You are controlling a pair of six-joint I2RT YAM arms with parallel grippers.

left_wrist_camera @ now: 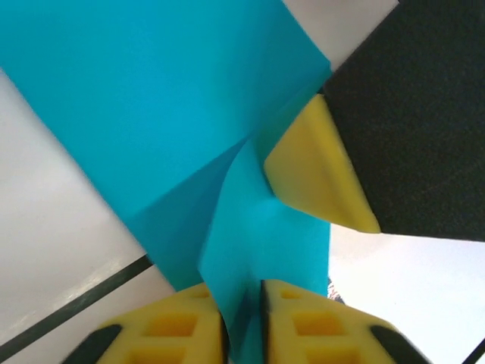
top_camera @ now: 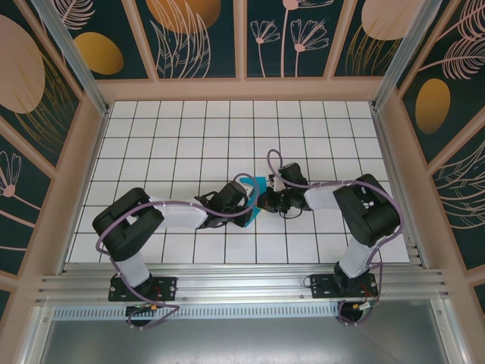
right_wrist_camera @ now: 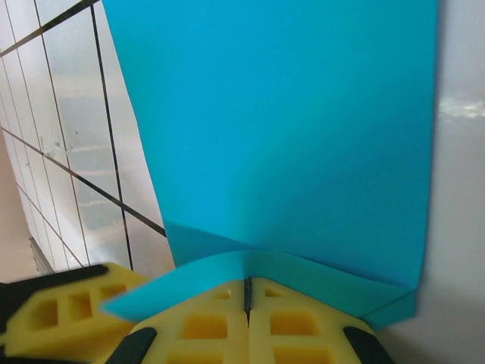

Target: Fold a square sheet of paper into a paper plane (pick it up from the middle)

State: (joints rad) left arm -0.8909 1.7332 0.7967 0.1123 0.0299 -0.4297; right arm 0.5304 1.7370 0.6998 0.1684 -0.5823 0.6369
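teal-blue paper sits mid-table between the two claws, with one corner showing above them and another below in the top view. it is no flat square: the left wrist view shows a crease running down it and a fold rising toward the camera. that fold stands in the gap of the left claw, whose yellow pads are a little apart, with a dark slit beside the paper; whether they touch it i cannot tell. the right claw has its pads together, with only a thin seam between them. a folded-over strip of the paper lies across their tips; whether it is pinched in the seam i cannot tell. past that strip a broad smooth panel of paper stretches away over the tiles. in the left wrist view one yellow finger of the right claw lies against the paper's edge. both arms reach in from either side over the white tiled table.
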